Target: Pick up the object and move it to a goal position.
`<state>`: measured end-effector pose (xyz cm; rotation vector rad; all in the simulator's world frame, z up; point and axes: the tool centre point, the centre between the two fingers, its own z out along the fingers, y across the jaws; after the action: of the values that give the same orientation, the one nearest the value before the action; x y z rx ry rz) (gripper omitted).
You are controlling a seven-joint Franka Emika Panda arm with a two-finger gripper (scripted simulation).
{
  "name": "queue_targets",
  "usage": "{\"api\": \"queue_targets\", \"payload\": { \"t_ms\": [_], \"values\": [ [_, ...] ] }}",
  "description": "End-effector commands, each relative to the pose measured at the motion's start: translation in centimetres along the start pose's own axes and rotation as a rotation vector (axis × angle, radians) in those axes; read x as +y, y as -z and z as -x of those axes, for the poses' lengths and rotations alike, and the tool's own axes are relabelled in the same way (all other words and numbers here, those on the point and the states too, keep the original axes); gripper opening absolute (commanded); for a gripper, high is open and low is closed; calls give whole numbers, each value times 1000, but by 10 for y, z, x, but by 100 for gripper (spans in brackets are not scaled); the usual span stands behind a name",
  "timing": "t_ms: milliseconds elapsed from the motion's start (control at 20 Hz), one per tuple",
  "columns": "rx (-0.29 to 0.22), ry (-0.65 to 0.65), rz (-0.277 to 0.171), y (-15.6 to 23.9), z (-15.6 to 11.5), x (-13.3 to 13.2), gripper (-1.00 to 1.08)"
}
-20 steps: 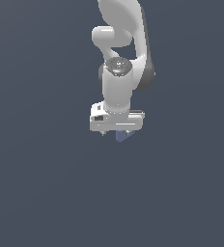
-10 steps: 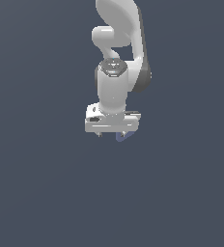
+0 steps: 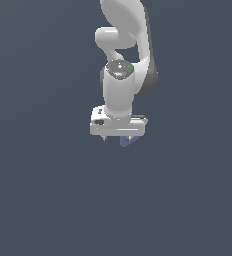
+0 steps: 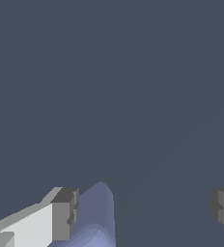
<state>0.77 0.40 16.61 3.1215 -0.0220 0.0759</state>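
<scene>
One white arm [image 3: 120,75] hangs from twelve o'clock in the exterior view, ending in the gripper [image 3: 119,138]. Its fingers [image 4: 64,213] stand wide apart in the wrist view. The periwinkle object [image 4: 97,217] sits against one finger, well clear of the other, so nothing is clamped. From outside, the object [image 3: 128,141] peeks out at the gripper's five o'clock.

Open room all round the arm

In the exterior view plain dark grey ground spreads to every side of the gripper [image 3: 118,137], nothing standing on it. The only thing close is the periwinkle-blue object [image 4: 97,217], touching one finger [image 4: 65,214]; the gap across to the other finger [image 4: 223,207] lies free, jaws wide apart.
</scene>
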Motion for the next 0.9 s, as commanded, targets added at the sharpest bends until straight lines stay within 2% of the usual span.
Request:
{"api": "queue_targets", "payload": {
  "t_ms": [0, 850],
  "values": [
    [-2, -31, -1, 0, 3, -3, 100],
    [-22, -399, -3, -6, 38, -34, 100]
  ]
}}
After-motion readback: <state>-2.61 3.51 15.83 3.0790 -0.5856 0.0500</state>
